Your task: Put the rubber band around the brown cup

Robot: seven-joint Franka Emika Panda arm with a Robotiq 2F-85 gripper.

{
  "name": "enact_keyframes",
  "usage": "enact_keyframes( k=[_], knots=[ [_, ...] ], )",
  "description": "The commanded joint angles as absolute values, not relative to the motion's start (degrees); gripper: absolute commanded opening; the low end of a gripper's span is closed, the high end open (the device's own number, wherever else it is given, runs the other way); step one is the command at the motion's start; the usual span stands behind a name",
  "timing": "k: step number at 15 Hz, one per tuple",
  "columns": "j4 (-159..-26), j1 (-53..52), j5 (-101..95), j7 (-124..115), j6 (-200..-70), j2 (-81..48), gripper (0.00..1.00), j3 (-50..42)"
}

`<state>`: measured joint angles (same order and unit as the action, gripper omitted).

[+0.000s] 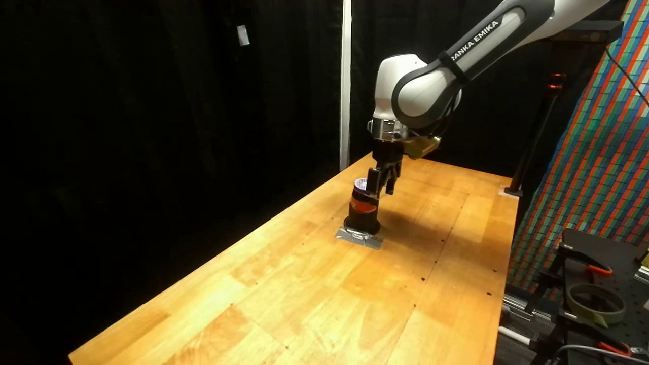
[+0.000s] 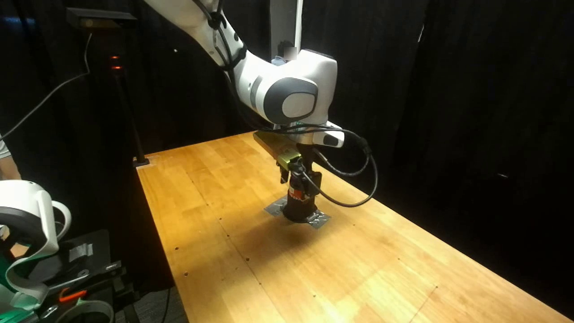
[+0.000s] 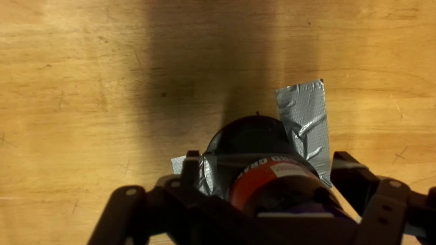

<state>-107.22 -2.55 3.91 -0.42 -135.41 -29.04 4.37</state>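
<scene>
Two black fingers [image 3: 352,182] of mine take up the bottom of the wrist view, standing wide apart, with the brown cup [image 3: 265,170] showing in the gap. Across that gap runs a thin pale line, the rubber band [image 3: 245,155], stretched from one fingertip to the other and crossing over the cup's dark lower part as I look down. Whether it goes round the cup I cannot tell, nor whether either finger touches the cup's wall.

In an exterior view my arm [image 1: 421,96] slopes down from the upper right to a big rounded joint; past it my wrist [image 1: 398,83] hangs straight down, so that my gripper [image 1: 382,191] points at the table [image 1: 355,294], fingertips down by the cup's upper part. One finger hides a piece of the cup's top edge there.

The cup stands upright on the table, dark with an orange-red stripe round its middle. Strips of grey tape [image 3: 305,119] lie at two sides of its base, crinkled where they lap over its edge.
</scene>
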Motion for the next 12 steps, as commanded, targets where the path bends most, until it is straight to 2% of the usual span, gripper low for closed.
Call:
enact_keyframes(
  k=[1, 7, 10, 12],
  knots=[
    [-114.7, -2.7, 4.1, -0.4, -141.1, -24.4, 0.74, 4.1],
    [-127.5, -4.8, 2.1, -1.5, -160.2, -18.3, 0.27, 3.8],
    [-133.8, -7.9, -1.5, -5.7, -174.3, -16.6, 0.05, 0.6],
    [-137.1, -12.2, -4.5, -10.1, -183.6, -16.6, 0.0, -4.6]
  ],
)
